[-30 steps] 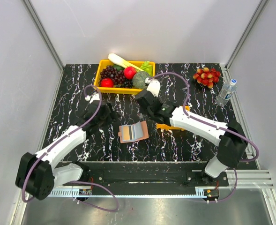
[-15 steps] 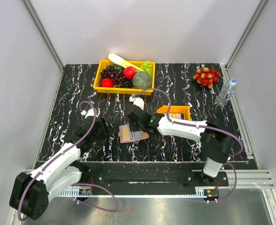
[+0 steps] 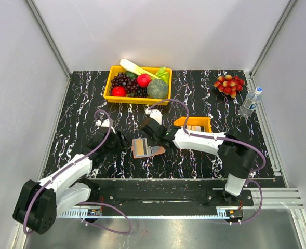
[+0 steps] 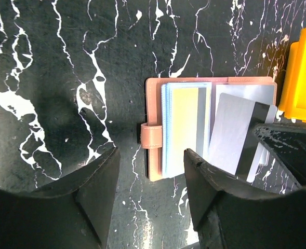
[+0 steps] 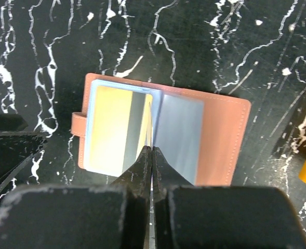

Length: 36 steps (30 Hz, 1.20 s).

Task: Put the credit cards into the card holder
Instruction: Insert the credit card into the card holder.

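Black, white-veined table (image 3: 80, 104) lies bare to the left of the work and along the near edge, with pale walls (image 3: 168, 31) closing it on three sides. Near the middle the holder (image 3: 147, 147) lies open and flat, its pink edges square to my left wrist view, its snap tab (image 4: 151, 136) sticking out on the side toward my left pincer (image 3: 122, 141). That pincer hangs low just beside the tab, its two fingers (image 4: 103, 176) part open with nothing between them, and there is open table under and behind it. My right pincer (image 3: 151, 136) is over the holder from the far side, its fingers pressed tight on a grey card (image 4: 230, 129) with a dark stripe. From my right wrist this card (image 5: 150, 124) shows only as a thin line, on edge over the fold between the two pages; I cannot tell whether its lower edge is in a slot. The left page already has a yellowish card (image 5: 119, 129) behind its clear sleeve. The right side has less room: an orange tray (image 3: 194, 124) with more cards sits close to the holder's right edge, a narrow strip of table between them. Farther back a yellow bin (image 3: 137, 98) of fruit stands near the far edge, well apart from the holder, and a bottle (image 3: 251, 101) stands by the right wall.
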{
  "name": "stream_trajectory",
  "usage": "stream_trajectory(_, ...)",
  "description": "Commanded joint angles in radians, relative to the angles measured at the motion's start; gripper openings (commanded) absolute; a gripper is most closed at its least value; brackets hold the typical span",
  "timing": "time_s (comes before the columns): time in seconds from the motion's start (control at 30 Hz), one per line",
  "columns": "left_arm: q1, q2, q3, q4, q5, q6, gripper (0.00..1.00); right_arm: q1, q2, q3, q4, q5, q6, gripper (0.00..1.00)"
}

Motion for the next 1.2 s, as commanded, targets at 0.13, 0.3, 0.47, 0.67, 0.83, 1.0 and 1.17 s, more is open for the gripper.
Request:
stream_trajectory(0.13, 0.003, 0.067, 0.003, 0.153, 0.124, 0.032, 0.56, -0.070, -0.074, -0.060, 0.007, 0.012, -0.010, 0.00)
stream_trajectory(0.3, 0.003, 0.115, 0.016, 0.216, 0.198, 0.030, 0.55, -0.088, -0.095, -0.089, 0.026, -0.019, -0.005, 0.00)
stream_trajectory(0.47, 0.003, 0.162, 0.031, 0.241, 0.226, 0.020, 0.55, -0.098, -0.074, -0.109, 0.029, -0.027, 0.018, 0.00)
stream_trajectory(0.67, 0.003, 0.168, 0.030, 0.218, 0.195, 0.012, 0.55, -0.117, -0.051, -0.147, 0.023, -0.036, 0.028, 0.00)
stream_trajectory(0.83, 0.003, 0.194, -0.009, 0.256, 0.217, -0.002, 0.55, -0.122, -0.040, -0.158, 0.032, -0.063, 0.028, 0.00)
stream_trajectory(1.0, 0.003, 0.254, -0.030, 0.318, 0.234, -0.013, 0.49, -0.124, -0.020, -0.158, 0.046, -0.094, 0.028, 0.00)
stream_trajectory(1.17, 0.003, 0.303, -0.033, 0.334, 0.263, -0.026, 0.44, -0.122, -0.012, -0.155, 0.049, -0.105, 0.027, 0.00)
